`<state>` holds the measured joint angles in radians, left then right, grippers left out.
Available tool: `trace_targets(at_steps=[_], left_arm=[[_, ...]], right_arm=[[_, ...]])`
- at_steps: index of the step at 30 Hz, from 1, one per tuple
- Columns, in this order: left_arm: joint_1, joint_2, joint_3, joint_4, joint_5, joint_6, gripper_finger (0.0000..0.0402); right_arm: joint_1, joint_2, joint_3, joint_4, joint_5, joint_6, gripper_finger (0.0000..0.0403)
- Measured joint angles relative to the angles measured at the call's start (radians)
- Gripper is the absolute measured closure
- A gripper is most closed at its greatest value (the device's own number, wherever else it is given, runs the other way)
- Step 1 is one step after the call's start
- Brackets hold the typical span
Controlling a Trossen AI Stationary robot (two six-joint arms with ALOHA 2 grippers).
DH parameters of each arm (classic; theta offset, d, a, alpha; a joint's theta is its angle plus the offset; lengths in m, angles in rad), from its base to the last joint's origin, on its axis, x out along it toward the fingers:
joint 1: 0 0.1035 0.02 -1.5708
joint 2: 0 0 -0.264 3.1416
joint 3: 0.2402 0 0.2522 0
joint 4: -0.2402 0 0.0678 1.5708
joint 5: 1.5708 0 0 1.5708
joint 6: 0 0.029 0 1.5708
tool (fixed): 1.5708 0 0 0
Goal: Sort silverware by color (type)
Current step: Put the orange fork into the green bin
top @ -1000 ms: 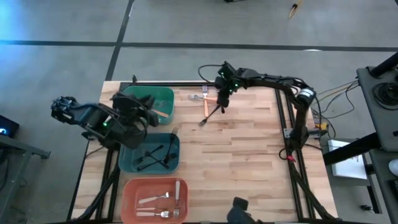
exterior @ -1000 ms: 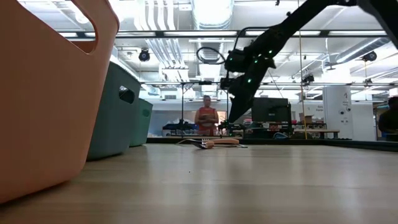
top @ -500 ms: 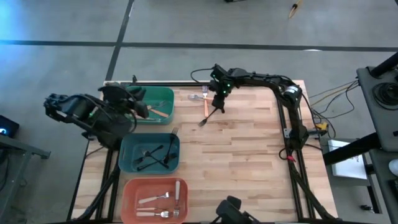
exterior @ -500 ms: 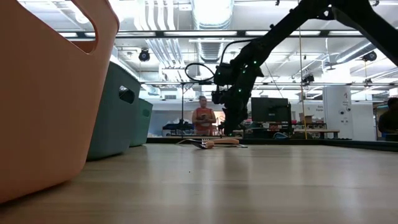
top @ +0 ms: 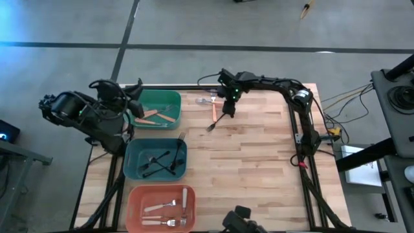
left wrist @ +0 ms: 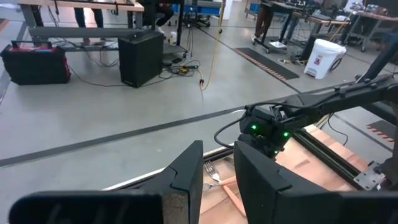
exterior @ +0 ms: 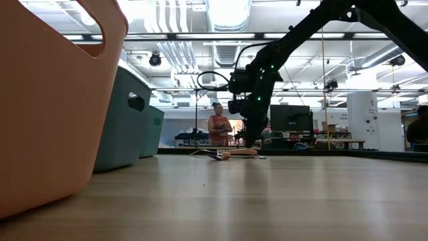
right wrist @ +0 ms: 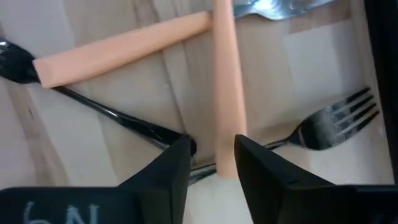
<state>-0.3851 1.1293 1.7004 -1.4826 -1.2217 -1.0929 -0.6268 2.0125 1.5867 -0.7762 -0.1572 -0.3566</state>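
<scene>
Two orange-pink-handled forks [right wrist: 224,87] [right wrist: 124,46] lie crossed on the table near its far edge, over a black fork [right wrist: 124,121]; in the high view this small pile [top: 214,111] sits right of the green bin. My right gripper [right wrist: 211,163] [top: 225,110] is open, low over the pile, fingers on either side of one orange handle's end. My left gripper [left wrist: 217,180] [top: 134,105] is open and holds nothing, at the green bin's left rim. Orange forks [top: 155,116] lie in the green bin, black ones [top: 158,162] in the teal bin, white-handled ones [top: 168,206] in the salmon bin.
The green bin [top: 173,97], teal bin [top: 132,147] and salmon bin [top: 136,194] stand in a row along the table's left side. A black rail [top: 194,87] runs along the far edge. A person [exterior: 217,128] stands in the room behind. Bare wood lies right of the bins.
My left gripper has drawn back from above the green and teal bins toward the table's left and far edge. My right gripper has moved a little left and down onto the pile of forks. The forks on the table have stayed put.
</scene>
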Motion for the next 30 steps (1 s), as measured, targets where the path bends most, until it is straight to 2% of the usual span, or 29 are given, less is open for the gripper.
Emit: trace_targets(at_steps=[3, 6, 11, 22, 28, 30], left_arm=[[0.0, 0.0, 0.0, 0.0, 0.0, 0.022, 0.0328], [0.0, 0.006, -0.001, 0.0, 0.001, 0.029, 0.0328], [0.0, 0.02, -0.001, 0.001, 0.014, 0.03, 0.0328], [0.0, 0.047, -0.001, 0.001, 0.03, 0.03, 0.0329], [0.0, 0.045, -0.001, 0.001, 0.03, 0.014, 0.0329], [0.0, 0.042, -0.001, 0.001, 0.03, 0.013, 0.0329]], right_arm=[[0.005, 0.0, 0.0, 0.012, 0.013, -0.022, 0.0269], [0.008, 0.0, 0.0, 0.048, 0.069, -0.029, 0.0255], [0.007, 0.002, 0.0, 0.059, 0.082, -0.048, 0.0249], [0.006, 0.096, 0.005, 0.063, 0.075, -0.036, 0.0274], [0.01, 0.11, 0.005, 0.039, 0.074, -0.037, 0.0328], [0.009, 0.102, 0.006, 0.036, 0.071, -0.038, 0.0328]])
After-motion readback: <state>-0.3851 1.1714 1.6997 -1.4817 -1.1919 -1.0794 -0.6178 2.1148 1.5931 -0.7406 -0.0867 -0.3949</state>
